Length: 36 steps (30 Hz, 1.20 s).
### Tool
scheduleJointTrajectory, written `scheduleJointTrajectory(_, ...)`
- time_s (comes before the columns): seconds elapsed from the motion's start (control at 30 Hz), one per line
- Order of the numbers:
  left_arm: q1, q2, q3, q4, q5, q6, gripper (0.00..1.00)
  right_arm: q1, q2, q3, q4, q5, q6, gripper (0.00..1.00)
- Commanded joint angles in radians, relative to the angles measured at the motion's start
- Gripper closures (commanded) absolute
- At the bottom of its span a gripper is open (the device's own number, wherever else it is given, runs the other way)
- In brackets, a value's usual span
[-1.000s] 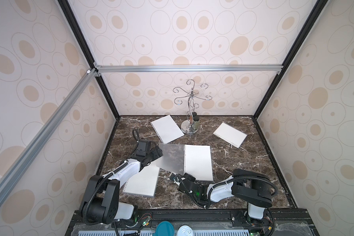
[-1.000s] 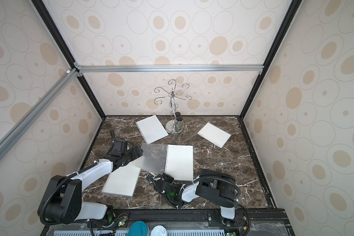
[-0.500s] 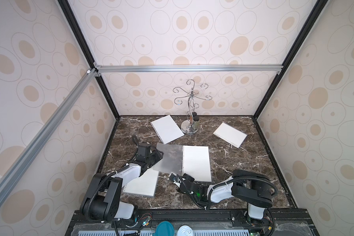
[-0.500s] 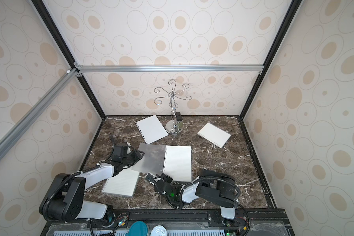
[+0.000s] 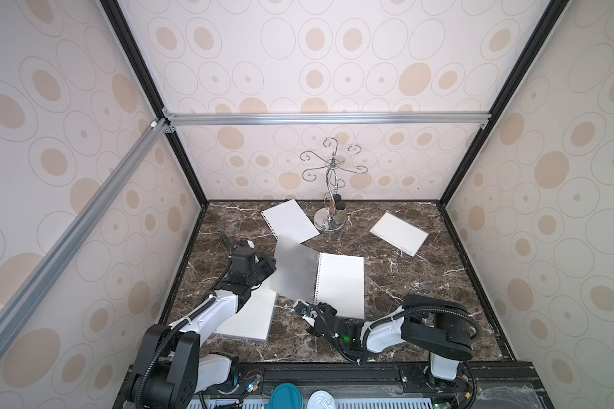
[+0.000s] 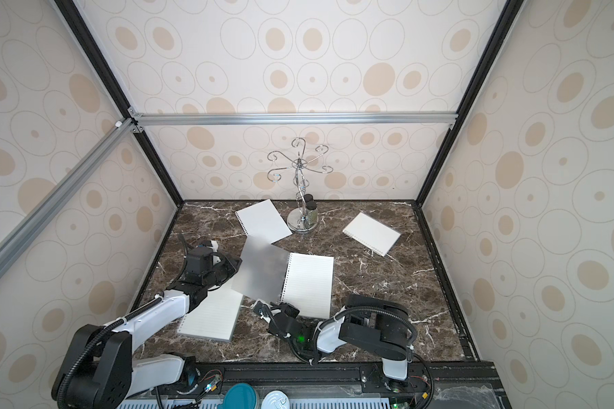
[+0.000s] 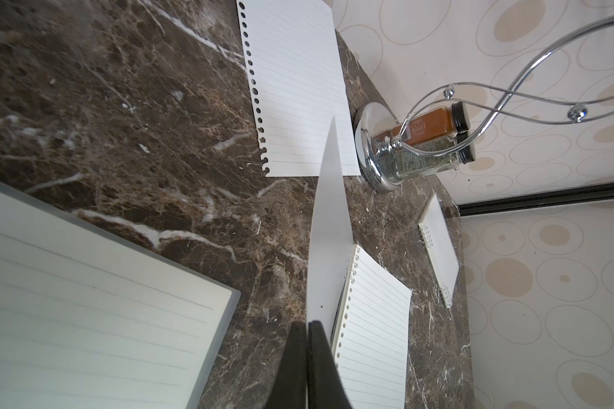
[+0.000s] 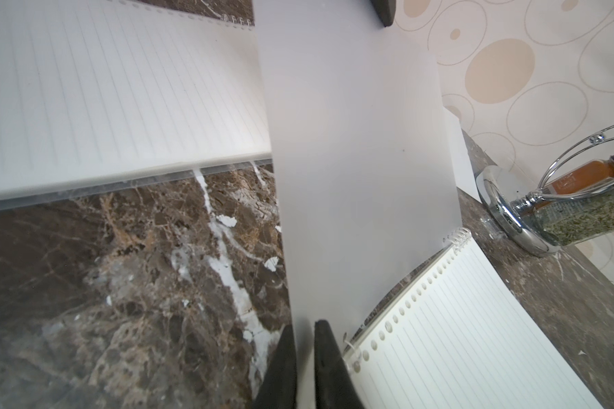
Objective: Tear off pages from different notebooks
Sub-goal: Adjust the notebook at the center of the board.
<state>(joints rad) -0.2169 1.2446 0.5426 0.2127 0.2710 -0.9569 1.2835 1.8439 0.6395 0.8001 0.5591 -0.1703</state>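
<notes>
**Holding on the marble tabletop (image 5: 404, 283), counted:**

- Notebooks, three, spiral-bound.
  - Lying open mid-table: centre notebook (image 5: 341, 283), showing lined paper. Standing raised off its coil edge on the left arm's side: translucent cover (image 5: 293, 271).
  - Lying flat, partly under the left arm: near-left notebook (image 5: 252, 315), showing lined paper.
  - Lying flat towards the right wall, well apart from both arms: far-right notebook (image 5: 399, 233).
- Pages, one. Lying flat at the back, just beside the stand's base: loose page (image 5: 289, 221), lined, carrying a row of punched holes along one edge.
- Stands, one. Standing at the back: chrome hook stand (image 5: 330, 219).
- Jars, two. Sitting at the stand's base: orange-brown spice jar (image 7: 429, 125) and green-herb spice jar (image 7: 422, 163).
- Grippers, two.
  - Pinching the cover's free edge, fingers pressing together: left gripper (image 7: 307, 324).
  - Flanking the cover's near corner, fingers sitting narrowly apart with the sheet passing between them: right gripper (image 8: 303, 327). Gripping or merely bracketing: not showing.
</notes>
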Motion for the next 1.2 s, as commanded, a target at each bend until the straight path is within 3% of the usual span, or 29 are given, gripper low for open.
scheduleJointTrajectory(0.0,0.001,0.004,-0.003,0.033,0.014,-0.008,0.91,0.006,-0.003,-0.014,0.033,-0.013,0.009,0.91)
scheduleJointTrajectory(0.03,0.001,0.010,-0.001,0.031,0.017,-0.007,0.87,0.007,-0.002,-0.015,0.036,-0.014,0.011,0.93)
scheduleJointTrajectory(0.17,0.001,0.034,0.011,0.024,0.016,0.003,0.55,0.008,-0.003,-0.023,0.054,-0.025,0.011,1.00)
scheduleJointTrajectory(0.27,0.001,0.052,0.028,0.011,0.016,0.014,0.46,0.011,-0.003,-0.038,0.082,-0.031,0.003,1.00)
scheduleJointTrajectory(0.57,0.027,0.105,0.119,-0.076,-0.026,0.060,0.47,0.021,0.001,-0.079,0.162,-0.032,-0.009,1.00)
scheduleJointTrajectory(0.73,0.107,0.144,0.136,-0.063,0.088,0.063,0.48,0.022,-0.003,-0.104,0.207,-0.033,-0.008,1.00)
scheduleJointTrajectory(0.87,0.107,0.179,0.175,-0.113,0.146,0.104,0.43,0.024,-0.003,-0.105,0.214,-0.036,-0.010,1.00)
scheduleJointTrajectory(1.07,0.107,0.237,0.163,-0.075,0.262,0.107,0.48,0.025,0.010,-0.094,0.221,-0.045,-0.011,1.00)
scheduleJointTrajectory(1.17,0.107,0.217,0.154,-0.064,0.259,0.104,0.53,0.027,0.011,-0.094,0.223,-0.044,-0.015,1.00)
